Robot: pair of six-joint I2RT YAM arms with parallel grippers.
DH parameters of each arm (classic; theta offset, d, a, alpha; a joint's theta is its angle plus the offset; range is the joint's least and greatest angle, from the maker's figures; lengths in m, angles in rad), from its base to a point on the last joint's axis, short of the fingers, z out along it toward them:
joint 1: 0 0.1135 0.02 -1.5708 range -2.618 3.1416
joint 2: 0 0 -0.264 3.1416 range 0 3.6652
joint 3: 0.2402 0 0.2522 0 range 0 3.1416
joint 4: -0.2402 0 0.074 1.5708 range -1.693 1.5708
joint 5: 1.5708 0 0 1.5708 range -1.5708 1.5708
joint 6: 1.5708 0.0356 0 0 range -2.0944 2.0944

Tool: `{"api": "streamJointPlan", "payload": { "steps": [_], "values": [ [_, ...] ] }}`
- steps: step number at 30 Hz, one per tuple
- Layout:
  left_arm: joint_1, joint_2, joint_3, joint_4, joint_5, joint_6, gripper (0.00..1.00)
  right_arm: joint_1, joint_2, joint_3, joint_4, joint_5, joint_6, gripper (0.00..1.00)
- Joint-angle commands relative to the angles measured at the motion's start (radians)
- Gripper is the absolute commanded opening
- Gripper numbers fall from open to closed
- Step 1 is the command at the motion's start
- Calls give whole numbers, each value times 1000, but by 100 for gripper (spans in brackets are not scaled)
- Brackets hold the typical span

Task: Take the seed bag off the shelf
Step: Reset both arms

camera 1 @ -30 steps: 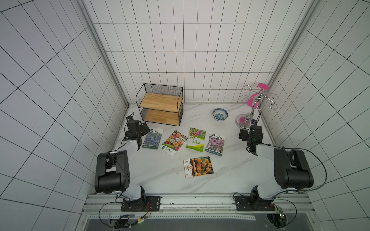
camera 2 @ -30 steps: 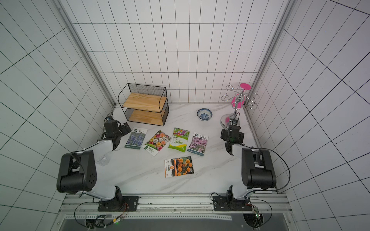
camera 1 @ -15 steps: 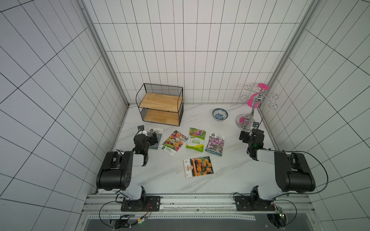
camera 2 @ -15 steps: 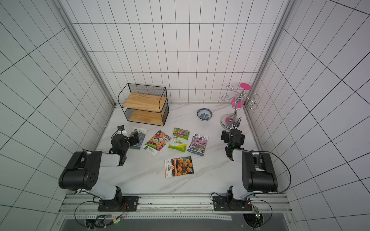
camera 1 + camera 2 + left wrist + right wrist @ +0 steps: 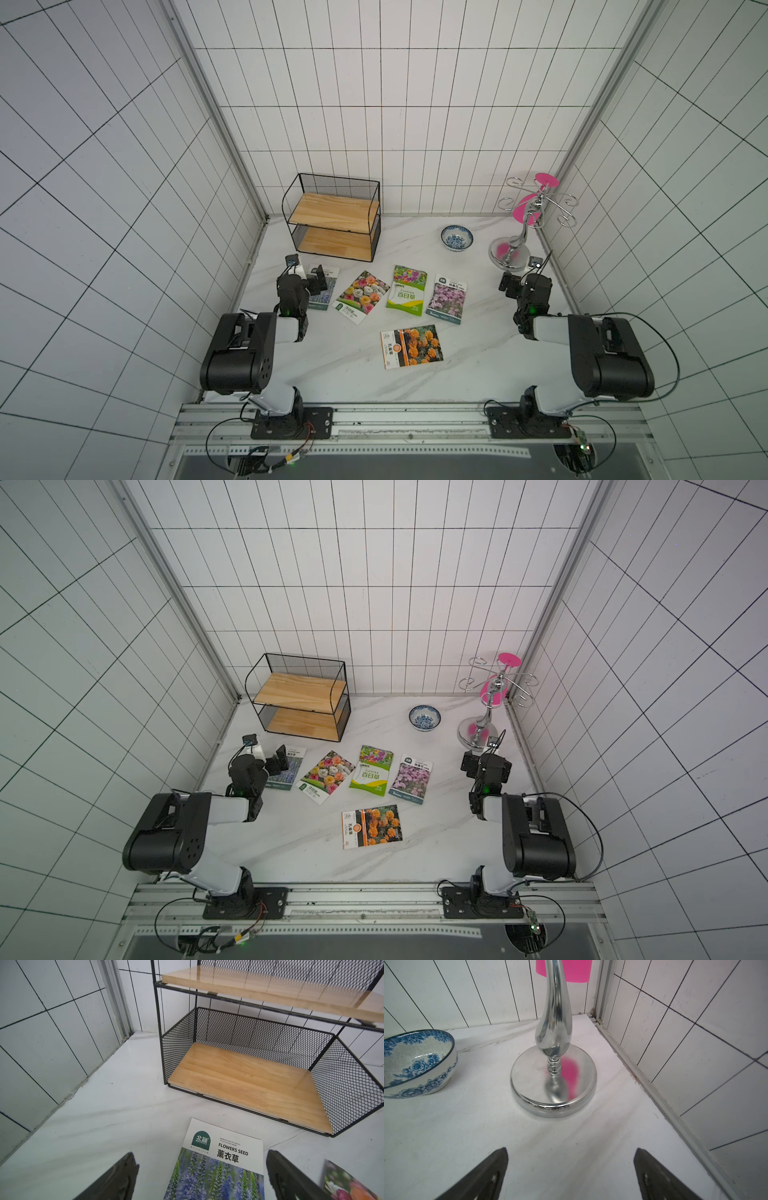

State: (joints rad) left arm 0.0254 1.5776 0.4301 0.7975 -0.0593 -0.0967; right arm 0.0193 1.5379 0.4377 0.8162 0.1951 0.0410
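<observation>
On the tabletop [image 5: 332,374], seed bags [image 5: 405,289] lie outside the shelf [image 5: 332,212].

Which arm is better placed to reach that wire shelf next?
Left. The left gripper, open, hovers over the lavender seed bag in front of the shelf, whose boards are bare; the right gripper sits far off by the chrome stand.

Left wrist view: lavender bag [image 5: 220,1159] is cut off by pic edge; rose bag [image 5: 342,1186] is seen only as a blurred corner; shelf [image 5: 249,1080] is cropped at upper board. In both top views part of the lavender bag is hidden by the left gripper [image 5: 311,279], and its small print can't be read. Right wrist view: stand [image 5: 554,1012] is cropped above stem, bowl [image 5: 419,1059] is cut at one side.
</observation>
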Motion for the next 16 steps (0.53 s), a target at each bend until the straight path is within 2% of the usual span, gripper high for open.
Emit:
{"api": "streamJointPlan", "payload": {
  "steps": [1,16],
  "values": [
    [5,-17,21,-35,-5,5,99,-5,3,-24,32,-2,8,99],
    [7,-16,22,-34,-1,4,99,-5,1,-24,34,-2,10,99]
  ]
}}
